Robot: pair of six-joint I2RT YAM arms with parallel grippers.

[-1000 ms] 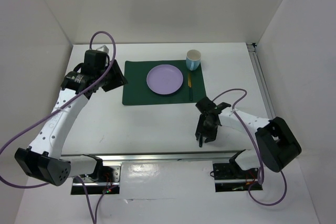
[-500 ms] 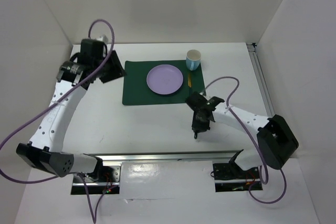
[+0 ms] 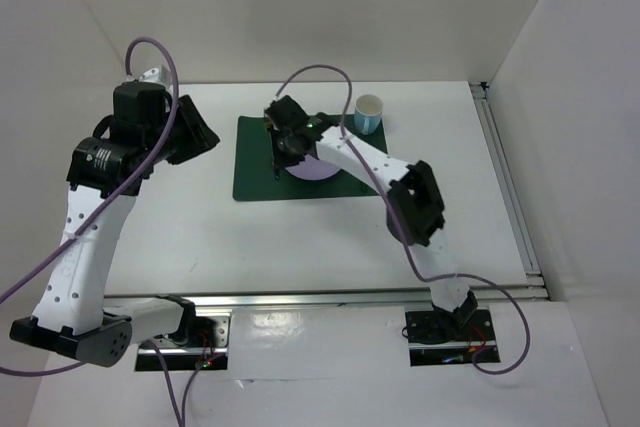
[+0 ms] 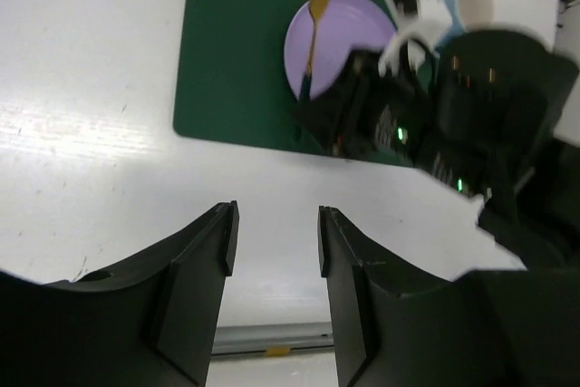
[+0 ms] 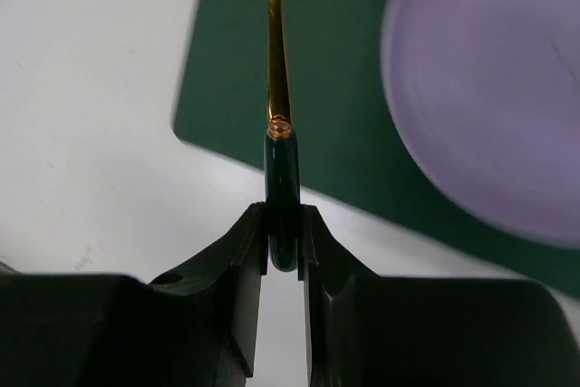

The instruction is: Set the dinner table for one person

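I am watching the right claw [image 5: 283, 224] gripping a utensil [image 5: 282, 165] over the placemat [image 3: 255, 172], at 9 o'clock of the plate [image 5: 489, 88].

The claw's jaws are pinching together on the utensil's glossy dark green handle, and its slim golden shaft is pointing away toward 12 o'clock; I cannot tell which kind of utensil it is. The round, smooth lilac plate is lying on the flat dark green cloth placemat. At 1 o'clock of the plate a pale blue cup [image 3: 369, 113] is standing upright at the mat's corner, showing its white inside. The left claw [image 4: 275, 219] is hanging with jaws apart, holding nothing, above the bare desk [image 3: 300, 237] at 9 o'clock of the mat. The plain white rectangular desk is filling the floor of a white-walled booth and carrying everything.
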